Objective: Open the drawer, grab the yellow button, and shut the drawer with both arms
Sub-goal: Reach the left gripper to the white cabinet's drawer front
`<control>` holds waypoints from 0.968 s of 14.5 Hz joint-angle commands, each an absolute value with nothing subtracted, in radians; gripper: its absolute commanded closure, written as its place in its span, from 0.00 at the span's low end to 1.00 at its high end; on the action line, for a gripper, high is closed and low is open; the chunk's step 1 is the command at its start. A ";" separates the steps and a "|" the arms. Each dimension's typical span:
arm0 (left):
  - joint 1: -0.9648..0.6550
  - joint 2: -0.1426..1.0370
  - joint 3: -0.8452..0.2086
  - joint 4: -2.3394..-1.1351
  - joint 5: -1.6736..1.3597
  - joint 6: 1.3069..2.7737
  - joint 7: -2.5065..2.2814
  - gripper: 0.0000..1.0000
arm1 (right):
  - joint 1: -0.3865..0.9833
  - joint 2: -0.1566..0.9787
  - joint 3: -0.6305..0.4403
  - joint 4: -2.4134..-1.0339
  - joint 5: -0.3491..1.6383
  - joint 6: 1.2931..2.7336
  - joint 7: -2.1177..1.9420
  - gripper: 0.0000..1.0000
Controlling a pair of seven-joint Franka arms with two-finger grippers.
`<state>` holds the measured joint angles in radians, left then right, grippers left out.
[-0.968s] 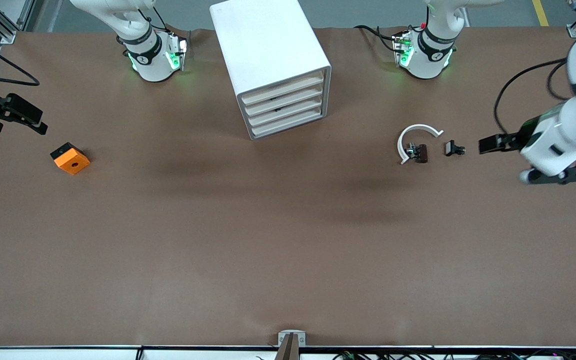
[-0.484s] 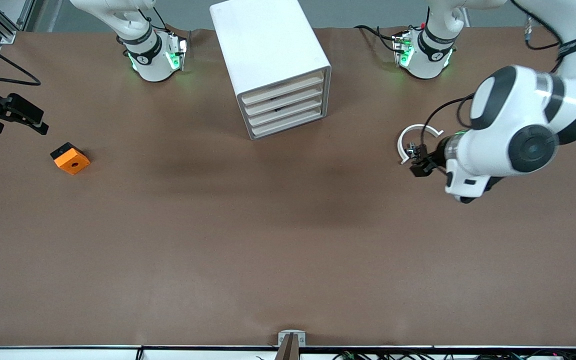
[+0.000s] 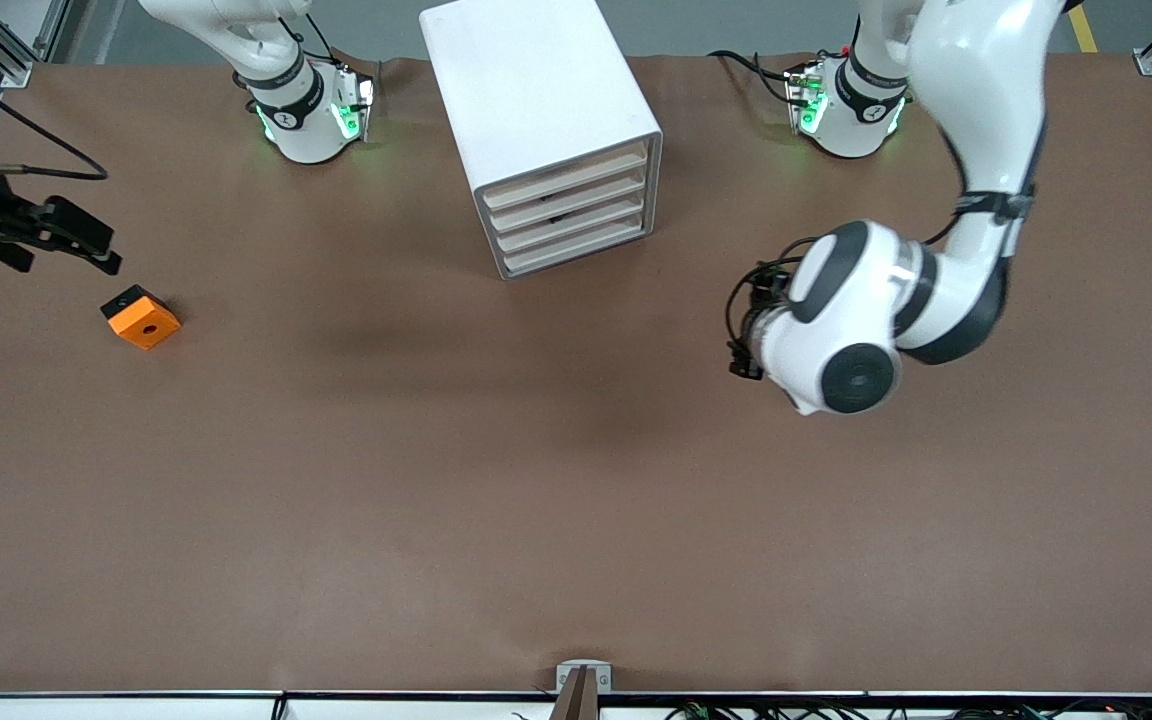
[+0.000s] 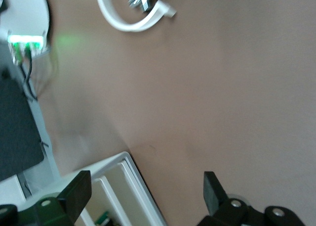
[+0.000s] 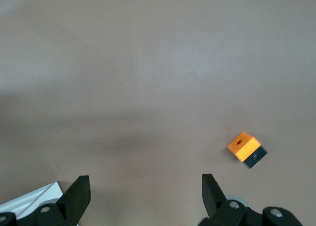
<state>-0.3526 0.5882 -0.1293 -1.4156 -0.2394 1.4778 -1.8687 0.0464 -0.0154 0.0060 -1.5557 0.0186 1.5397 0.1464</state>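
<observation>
Since the earlier frame, the left pincer (image 4: 143,196) has been swung in over the desk (image 3: 576,500) toward the white boxy cabinet (image 3: 546,130), fingers apart. The right pincer (image 3: 56,240), also spread, waits high over the desk's right-arm end. All cream-fronted drawers (image 3: 566,205) are shut; the button cannot be seen.

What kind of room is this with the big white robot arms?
Probably a robot lab or test workshop. Two arms are bolted along a brown-covered table, the left gripper and right gripper both open, with a white drawer cabinet and an orange block set out for practice.
</observation>
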 commanded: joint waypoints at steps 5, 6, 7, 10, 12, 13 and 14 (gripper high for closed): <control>-0.468 0.649 -0.121 -1.388 -0.533 1.442 -2.049 0.00 | 0.208 -0.012 0.005 -1.543 0.025 1.477 0.509 0.00; -0.477 0.656 -0.121 -1.391 -0.569 1.442 -2.081 0.00 | 0.228 -0.012 0.005 -1.543 0.025 1.476 0.556 0.00; -0.489 0.661 -0.123 -1.393 -0.593 1.440 -2.106 0.00 | 0.250 -0.012 0.005 -1.543 0.026 1.473 0.601 0.00; -0.505 0.698 -0.121 -1.394 -0.756 1.436 -2.156 0.00 | 0.311 -0.011 0.005 -1.545 0.026 1.466 0.753 0.00; -0.528 0.719 -0.121 -1.393 -0.804 1.437 -2.174 0.00 | 0.340 -0.009 0.005 -1.546 0.046 1.466 0.816 0.00; -0.534 0.729 -0.121 -1.394 -0.824 1.437 -2.198 0.00 | 0.342 -0.009 0.005 -1.548 0.070 1.468 0.818 0.00; -0.537 0.741 -0.121 -1.393 -0.830 1.434 -2.222 0.00 | 0.348 -0.009 0.005 -1.548 0.092 1.468 0.833 0.00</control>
